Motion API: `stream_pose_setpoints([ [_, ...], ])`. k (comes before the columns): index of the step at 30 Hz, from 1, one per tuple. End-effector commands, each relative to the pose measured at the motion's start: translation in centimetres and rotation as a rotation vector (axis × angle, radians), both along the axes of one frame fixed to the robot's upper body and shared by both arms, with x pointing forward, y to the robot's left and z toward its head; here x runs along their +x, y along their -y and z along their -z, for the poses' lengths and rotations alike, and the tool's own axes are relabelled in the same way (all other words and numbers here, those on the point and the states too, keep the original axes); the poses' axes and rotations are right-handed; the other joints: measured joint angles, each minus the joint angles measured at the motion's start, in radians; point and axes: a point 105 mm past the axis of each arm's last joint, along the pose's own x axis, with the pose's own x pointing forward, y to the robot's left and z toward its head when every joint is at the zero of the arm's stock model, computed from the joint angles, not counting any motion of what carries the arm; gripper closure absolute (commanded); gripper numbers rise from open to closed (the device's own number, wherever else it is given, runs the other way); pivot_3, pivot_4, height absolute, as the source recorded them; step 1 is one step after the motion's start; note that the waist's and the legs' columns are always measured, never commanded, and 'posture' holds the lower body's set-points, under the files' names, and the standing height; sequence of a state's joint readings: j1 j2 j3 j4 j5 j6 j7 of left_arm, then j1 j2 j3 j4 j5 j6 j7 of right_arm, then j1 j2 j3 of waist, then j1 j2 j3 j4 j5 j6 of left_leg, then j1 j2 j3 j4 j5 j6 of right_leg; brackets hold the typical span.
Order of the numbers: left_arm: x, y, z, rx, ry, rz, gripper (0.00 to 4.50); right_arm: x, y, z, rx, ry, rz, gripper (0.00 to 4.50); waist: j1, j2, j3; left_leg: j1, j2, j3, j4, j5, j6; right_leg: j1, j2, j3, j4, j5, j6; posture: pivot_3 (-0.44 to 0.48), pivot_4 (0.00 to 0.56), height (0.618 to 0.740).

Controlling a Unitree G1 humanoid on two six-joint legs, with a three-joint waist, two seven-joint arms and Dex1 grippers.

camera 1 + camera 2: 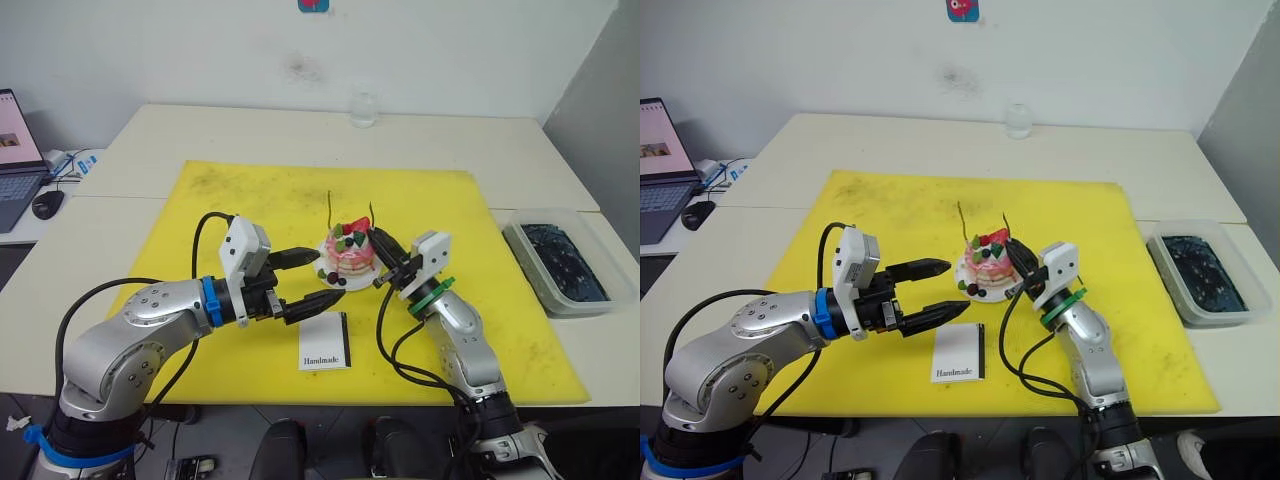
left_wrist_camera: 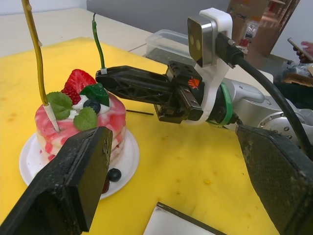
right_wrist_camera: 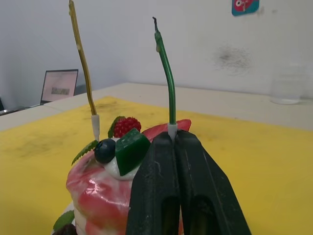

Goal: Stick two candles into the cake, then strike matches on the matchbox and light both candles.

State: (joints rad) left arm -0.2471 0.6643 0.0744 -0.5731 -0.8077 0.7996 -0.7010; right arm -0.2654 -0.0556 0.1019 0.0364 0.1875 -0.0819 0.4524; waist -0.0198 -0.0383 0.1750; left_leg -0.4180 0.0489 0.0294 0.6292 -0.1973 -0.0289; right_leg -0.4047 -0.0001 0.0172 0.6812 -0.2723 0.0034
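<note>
The pink cake (image 1: 350, 257) with a strawberry on top sits on a small white plate (image 2: 128, 161) in the middle of the yellow mat. Two candles stand upright in it, a yellow one (image 3: 83, 63) and a green one (image 3: 166, 73). My right gripper (image 3: 173, 141) is shut on the green candle's white base, at the cake's top right edge. Just left of the cake, my left gripper (image 1: 318, 278) is open, holding nothing. In front of the cake lies the white matchbox (image 1: 325, 343). A thin dark match (image 2: 140, 113) lies on the mat beside the cake.
The yellow mat (image 1: 250, 200) covers the table's middle. A clear container (image 1: 560, 262) with dark contents stands at the right, and a glass (image 1: 364, 108) at the back. A laptop (image 1: 15, 160) and mouse (image 1: 47, 204) are at the far left. A person's hand (image 2: 301, 49) holds a phone.
</note>
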Motion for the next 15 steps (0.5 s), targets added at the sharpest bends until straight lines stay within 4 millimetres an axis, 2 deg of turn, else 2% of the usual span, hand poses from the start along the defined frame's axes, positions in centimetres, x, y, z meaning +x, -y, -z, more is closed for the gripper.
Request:
stream_pose_setpoints([
  [1, -0.1, 0.2, -0.5, -0.006, 0.033, 0.011, 0.0, -0.3, 0.3, -0.4, 0.009, 0.035, 0.021, 4.48, 0.0, 0.0, 0.0, 0.0, 0.0, 0.0, 0.0, 0.0, 0.0, 0.0, 0.0, 0.0, 0.0, 0.0, 0.0, 0.0, 0.15, 0.74],
  [7, -0.1, 0.3, -0.5, -0.003, 0.033, 0.019, 0.0, -0.8, -0.4, 0.5, 0.023, 0.002, -0.01, 4.48, 0.0, 0.0, 0.0, 0.0, 0.0, 0.0, 0.0, 0.0, 0.0, 0.0, 0.0, 0.0, 0.0, 0.0, 0.0, 0.0, 0.15, 0.74],
  [14, -0.2, 0.3, -0.3, 0.005, 0.036, 0.024, 0.0, -0.7, -0.6, 0.4, 0.066, -0.016, -0.008, 4.48, -0.001, 0.0, 0.0, 0.0, 0.0, 0.0, 0.0, 0.0, 0.0, 0.0, 0.0, 0.0, 0.0, 0.0, 0.0, 0.0, 0.15, 0.74],
  [15, -0.2, 0.3, -0.3, 0.007, 0.037, 0.024, 0.0, -0.7, -0.5, 0.1, 0.069, -0.007, -0.002, 4.27, -0.001, 0.0, 0.0, 0.0, 0.0, 0.0, 0.0, 0.0, 0.0, 0.0, 0.0, 0.0, 0.0, 0.0, 0.0, 0.0, 0.15, 0.74],
])
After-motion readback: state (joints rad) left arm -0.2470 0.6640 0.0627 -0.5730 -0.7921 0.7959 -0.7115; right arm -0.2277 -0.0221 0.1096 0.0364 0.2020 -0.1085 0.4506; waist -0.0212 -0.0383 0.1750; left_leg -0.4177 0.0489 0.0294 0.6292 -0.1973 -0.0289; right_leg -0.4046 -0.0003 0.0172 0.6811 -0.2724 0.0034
